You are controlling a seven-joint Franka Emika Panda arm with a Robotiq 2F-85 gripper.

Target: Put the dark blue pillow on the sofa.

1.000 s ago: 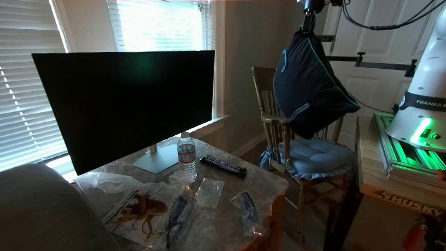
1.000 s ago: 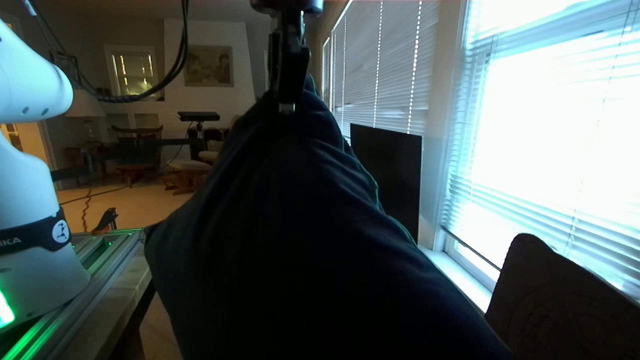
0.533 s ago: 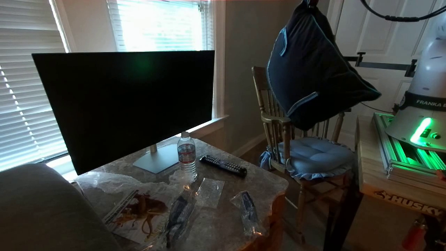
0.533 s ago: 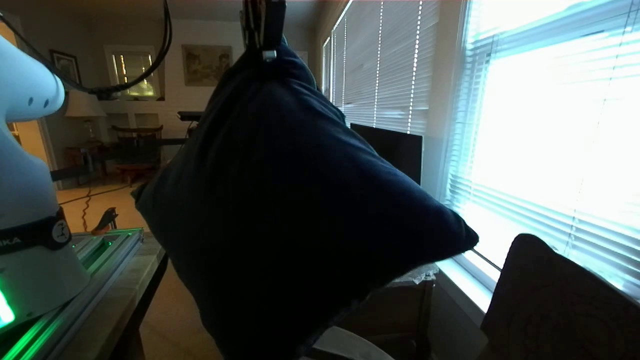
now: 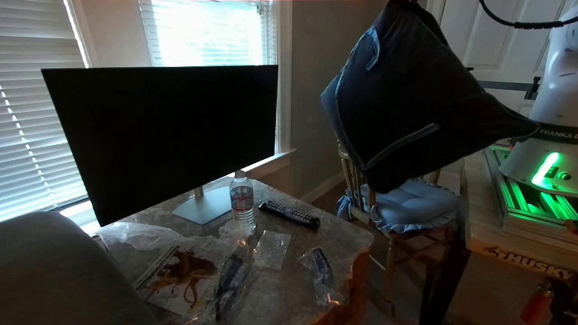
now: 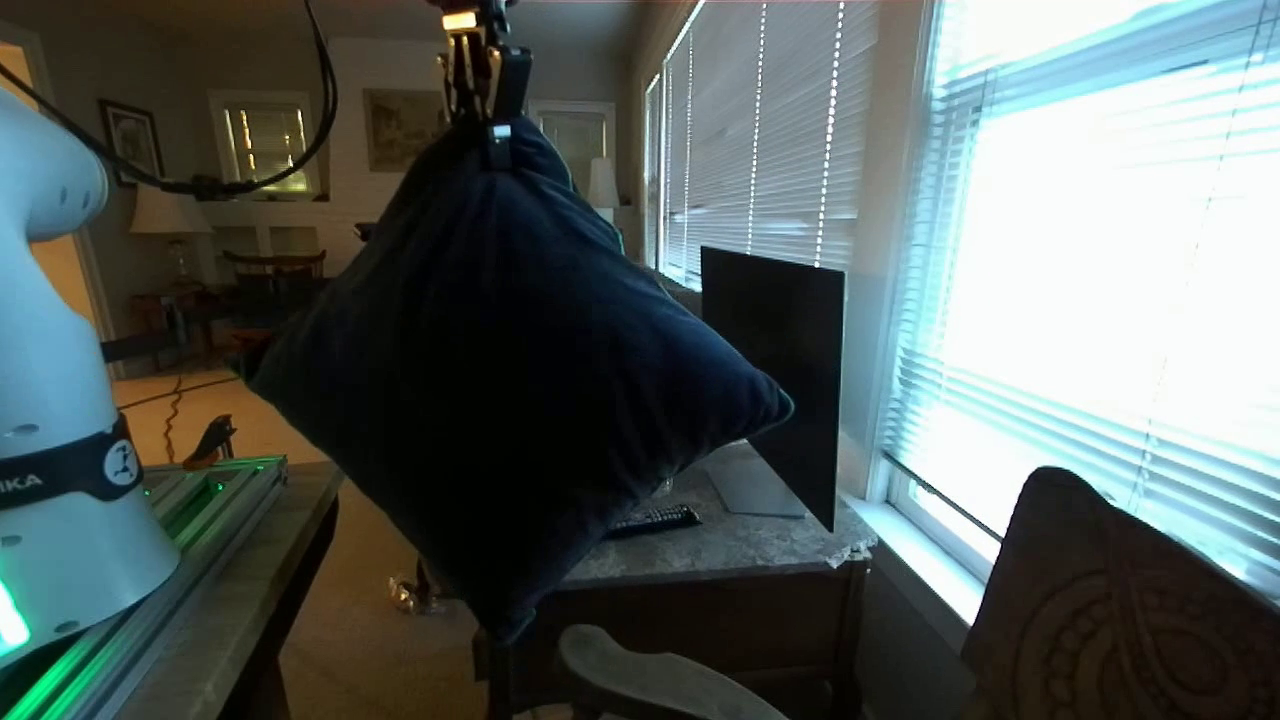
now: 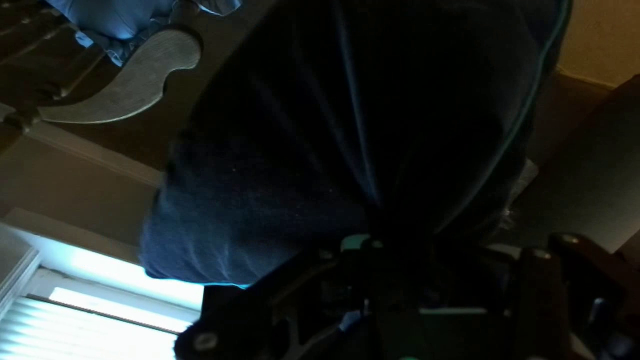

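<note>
The dark blue pillow (image 5: 406,104) hangs by a pinched top corner, in the air in front of the wooden chair. In an exterior view the pillow (image 6: 500,370) hangs like a diamond from my gripper (image 6: 490,140), which is shut on its bunched fabric. The pillow (image 7: 300,150) fills much of the wrist view, its folds running into my gripper (image 7: 400,240); the fingertips are very dark there. In an exterior view my gripper is above the frame. The sofa's rounded grey edge (image 5: 58,271) shows at the lower left, apart from the pillow; the rest is out of view.
The wooden chair (image 5: 370,198) with a blue-grey pad (image 5: 411,203) stands below the pillow. The table (image 5: 289,289) bears a monitor (image 5: 167,140), a bottle (image 5: 242,203), a remote (image 5: 289,214) and plastic packets. The workbench (image 5: 519,248) carries the robot base. A patterned chair back (image 6: 1120,610) stands near.
The pillow, held throughout, has moved away from the chair towards the table side. It looks larger in one exterior view and smaller and further left in another. The arm has moved with it.
</note>
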